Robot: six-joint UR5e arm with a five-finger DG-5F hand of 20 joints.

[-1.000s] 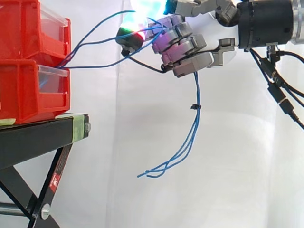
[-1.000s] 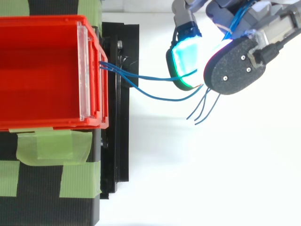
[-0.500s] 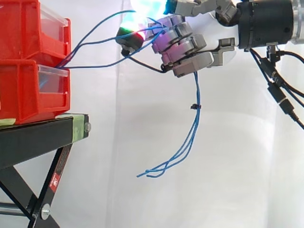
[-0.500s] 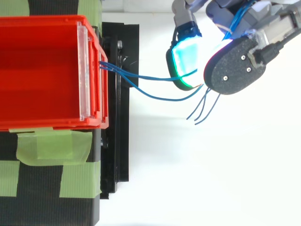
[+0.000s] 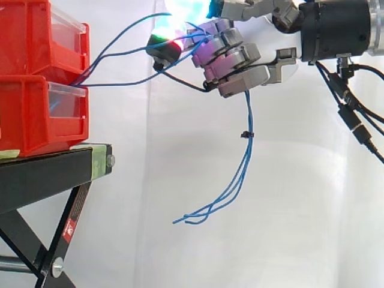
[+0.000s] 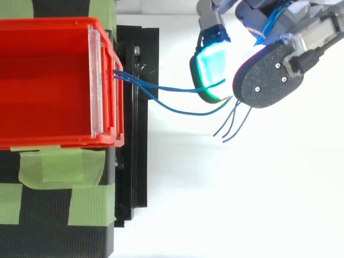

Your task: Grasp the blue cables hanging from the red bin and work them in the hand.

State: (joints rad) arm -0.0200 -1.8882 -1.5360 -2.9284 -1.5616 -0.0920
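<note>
Thin blue cables [image 5: 120, 55] run from the front of the red bins [image 5: 42, 78] out to the right and into my hand [image 5: 231, 60]. The hand hangs in the air to the right of the bins, level with the upper bin, its fingers curled round the cables. Below the hand the cables' loose ends [image 5: 237, 180] hang down, bound by a small black tie [image 5: 245, 134]. In the top view the cables [image 6: 172, 99] leave the bin's front [image 6: 102, 80] and pass under the glowing fingertips [image 6: 212, 64] of the hand [image 6: 269, 75].
The red bins stand stacked on a black stand [image 5: 54, 174] with green tape [image 6: 59, 166] on its top. A white curtain hangs behind, with open air below and to the right of the hand.
</note>
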